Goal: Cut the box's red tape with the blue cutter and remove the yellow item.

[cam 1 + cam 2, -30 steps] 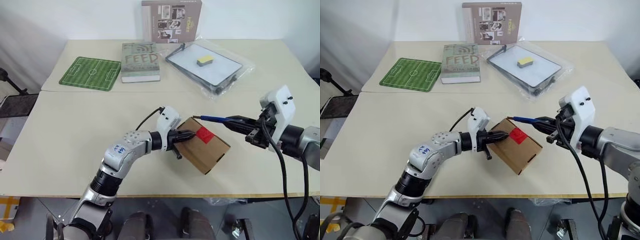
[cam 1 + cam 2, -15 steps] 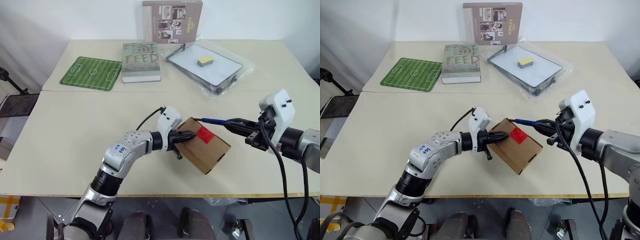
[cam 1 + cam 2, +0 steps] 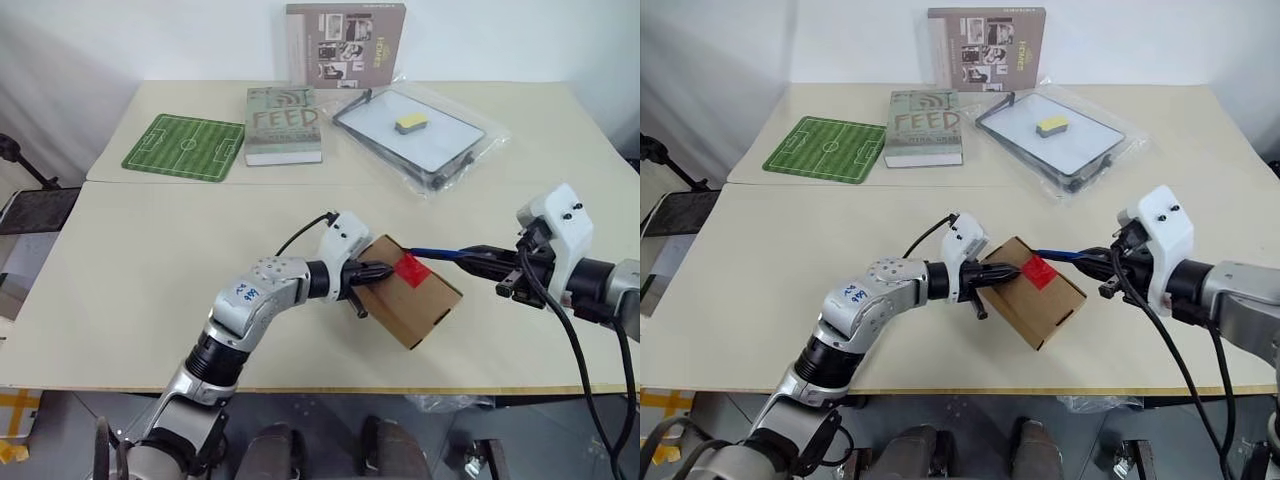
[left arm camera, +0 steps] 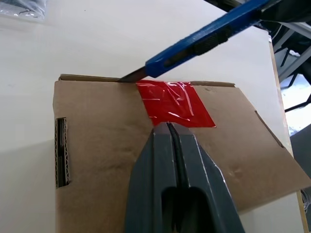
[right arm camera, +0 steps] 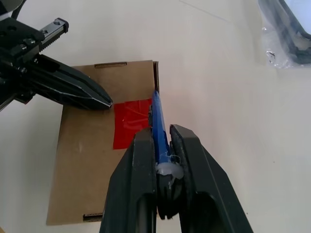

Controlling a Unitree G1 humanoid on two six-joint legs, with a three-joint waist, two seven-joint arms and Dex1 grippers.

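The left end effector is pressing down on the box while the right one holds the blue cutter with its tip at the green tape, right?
Not quite: the tape is red, as the left wrist view shows. The rest holds: the left end effector presses the box and the right end effector holds the blue cutter.

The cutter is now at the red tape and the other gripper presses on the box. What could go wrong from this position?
1. The left gripper, shut, presses on the box with its tips right at the red tape. If the blue cutter slides along the tape, the blade may hit those tips.
2. The right gripper holds the cutter only by its rear end, so it might twist under cutting force.
3. The box sits tilted under a single pressing point, so it may slip.
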